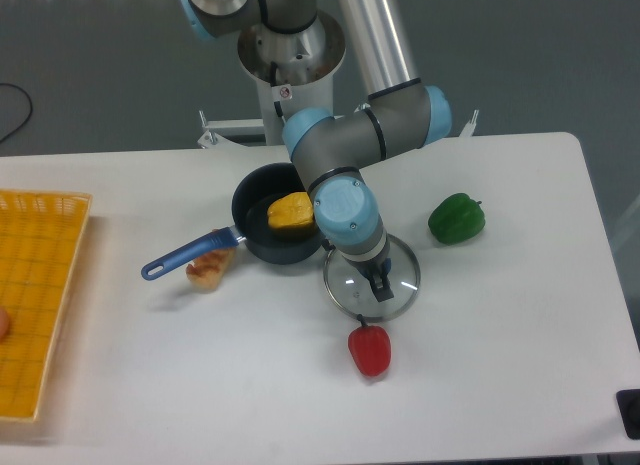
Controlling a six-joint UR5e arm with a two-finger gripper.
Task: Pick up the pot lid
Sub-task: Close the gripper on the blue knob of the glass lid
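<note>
- The end effector (pixel 379 283) pointed downward over the pot lid (pixel 348 290), with its fingertips at the middle region of the lid in the camera view.
- The opening state of the end effector could not be determined: the fingertips were small, dark and close to one another in the view. A grip on the lid could not be confirmed.
- The pot lid, round and transparent with a thin rim, lay flat on the table (pixel 500 360), just beside the pot. The arm (pixel 348 203) covered part of its far side.
- The arm extended from the far edge of the table, and its lower section passed in front of part of the pot rim.
- The black pot (pixel 285 249) stood upright and uncovered. Its blue handle (pixel 185 256) extended toward the left side of the view.
- A yellow item (pixel 290 210) was located inside the pot.
- A brown item (pixel 207 270) was located at the handle, partly hidden beneath it. Contact between the two could not be determined.
- A red item (pixel 370 352) lay on the table near the lid, on the side nearer the camera, with its dark stem directed toward the lid.
- A green item (pixel 456 219) lay on the table to the right of the lid in the view, apart from it.
- An orange-yellow bin (pixel 45 285) was located at the left edge of the view, well apart from the pot.
</note>
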